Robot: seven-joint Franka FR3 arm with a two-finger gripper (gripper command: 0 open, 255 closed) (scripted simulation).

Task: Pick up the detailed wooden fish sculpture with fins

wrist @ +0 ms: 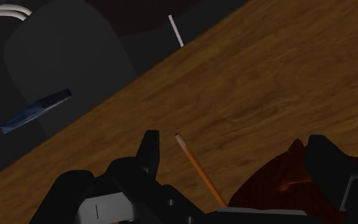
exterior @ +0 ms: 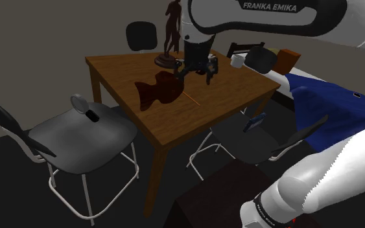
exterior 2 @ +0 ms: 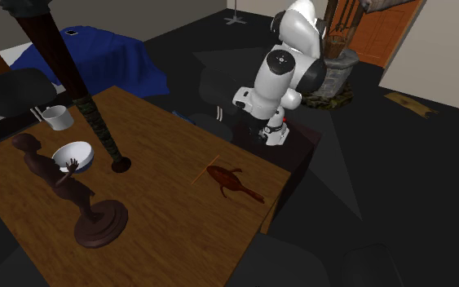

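Wrist view: jaws stood wide apart, gripper (wrist: 234,147) over wooden table (wrist: 254,83); orange pencil (wrist: 195,167) and dark red-brown fish sculpture (wrist: 279,184) sat between fingers (wrist: 149,151), nothing clasped. Shoulder view: fish sculpture on tabletop at gripper's 8 o'clock, pencil at 6 o'clock. Dark figurine (exterior: 170,32) beyond at 11 o'clock, white mug (exterior: 238,61) at 3 o'clock, black chair back (exterior: 141,34) farthest, at 10 o'clock

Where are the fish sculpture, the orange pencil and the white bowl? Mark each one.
Fish sculpture (exterior 2: 232,182): second exterior view, on its dark brown body.
Orange pencil (wrist: 198,166): wrist view, midway along its shaft.
White bowl (exterior 2: 79,150): second exterior view, on its inner wall.
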